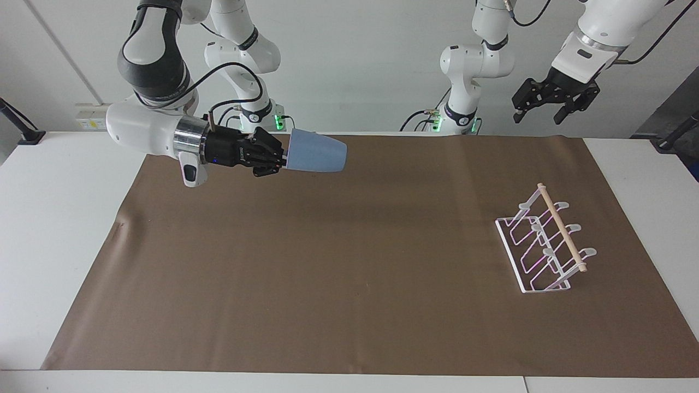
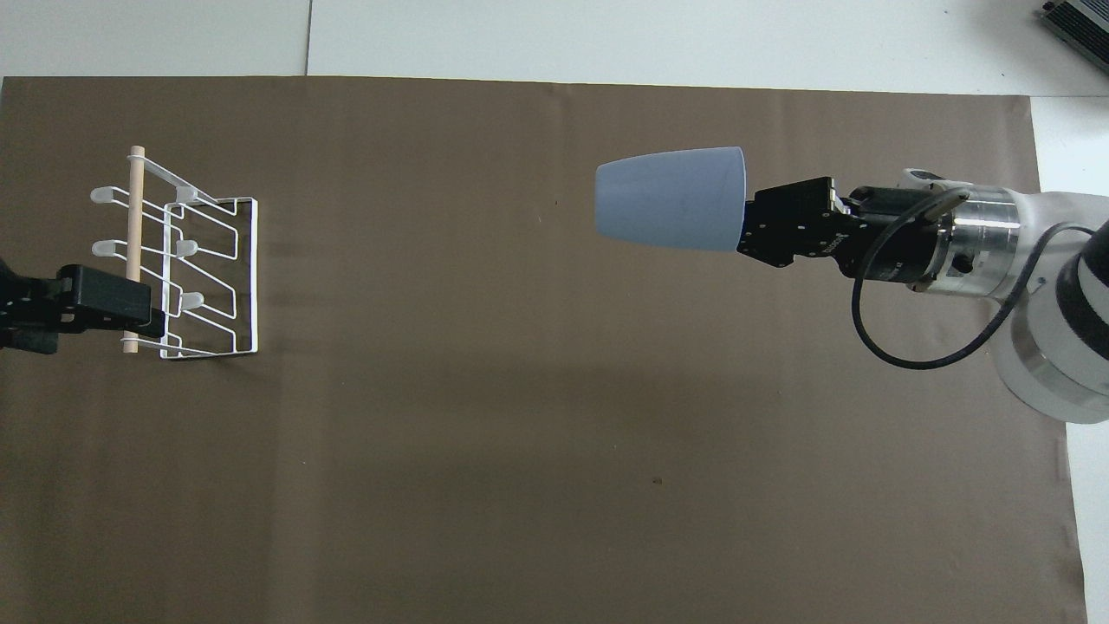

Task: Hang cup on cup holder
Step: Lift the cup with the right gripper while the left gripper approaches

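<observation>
The light-blue cup hangs on its side high above the brown mat, base pointing toward the left arm's end. My right gripper is shut on its rim. The white wire cup holder with a wooden dowel stands on the mat at the left arm's end, nothing hanging on it. My left gripper is open, raised high in the air over the holder's end of the table and apart from it.
A brown mat covers most of the white table. The bases of the two arms stand at the robots' edge. A dark device corner shows at the table's edge.
</observation>
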`<state>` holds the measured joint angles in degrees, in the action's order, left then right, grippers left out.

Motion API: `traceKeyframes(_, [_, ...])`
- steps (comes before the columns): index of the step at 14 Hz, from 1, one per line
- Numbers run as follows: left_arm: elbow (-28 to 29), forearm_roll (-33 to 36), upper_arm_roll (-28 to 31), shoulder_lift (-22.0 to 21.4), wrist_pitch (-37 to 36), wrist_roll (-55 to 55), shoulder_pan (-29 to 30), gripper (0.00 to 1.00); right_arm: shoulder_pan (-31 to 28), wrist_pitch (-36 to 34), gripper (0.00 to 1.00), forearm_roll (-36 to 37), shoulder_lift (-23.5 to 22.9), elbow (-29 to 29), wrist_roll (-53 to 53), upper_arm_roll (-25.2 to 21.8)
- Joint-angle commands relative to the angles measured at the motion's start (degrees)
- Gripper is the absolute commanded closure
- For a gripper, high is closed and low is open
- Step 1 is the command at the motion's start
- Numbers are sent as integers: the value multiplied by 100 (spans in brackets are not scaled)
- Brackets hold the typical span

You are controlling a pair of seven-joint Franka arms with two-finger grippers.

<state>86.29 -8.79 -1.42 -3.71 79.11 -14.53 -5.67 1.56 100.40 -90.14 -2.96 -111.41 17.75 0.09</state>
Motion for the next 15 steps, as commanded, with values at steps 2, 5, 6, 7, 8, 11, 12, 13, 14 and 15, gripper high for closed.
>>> traceKeyframes(2, [-183, -658, 10, 160, 279, -1224, -65, 0, 282, 268, 100, -1047, 489, -759, -105, -9])
traceKeyframes(5, [-174, -1018, -148, 186, 482, -2199, -188, 0, 913, 943, 100, -1646, 455, -821, -61, -9])
traceKeyframes(6, [-183, -1168, -200, 221, 596, -2612, -302, 0, 1107, 1259, 100, -1787, 437, -804, -18, 0])
traceKeyframes(7, [-183, -1265, -262, 222, 692, -2964, -355, 0, 1257, 1411, 100, -1849, 428, -795, 44, -9])
traceKeyframes(8, [-183, -1423, -349, 230, 841, -3403, -382, 0, 1354, 1508, 100, -1850, 420, -795, 184, 0])
traceKeyframes(11, [-270, -1942, -411, 371, 1308, -4546, -391, 0, 1758, 2025, 100, -1850, 420, -812, 535, 0])
traceKeyframes(12, [-410, -1960, -542, 449, 1439, -4924, -382, 0, 1803, 2071, 100, -1850, 402, -812, 780, -9])
traceKeyframes(13, [-507, -1986, -648, 546, 1580, -5397, -373, 0, 1804, 2063, 100, -1841, 367, -821, 948, -9])
traceKeyframes(14, [-595, -2039, -692, 634, 1703, -5837, -373, 0, 1804, 2054, 100, -1823, 349, -821, 1080, -9])
traceKeyframes(15, [-692, -2048, -745, 730, 1739, -6181, -373, 0, 1804, 2036, 100, -1814, 349, -821, 1151, -9])
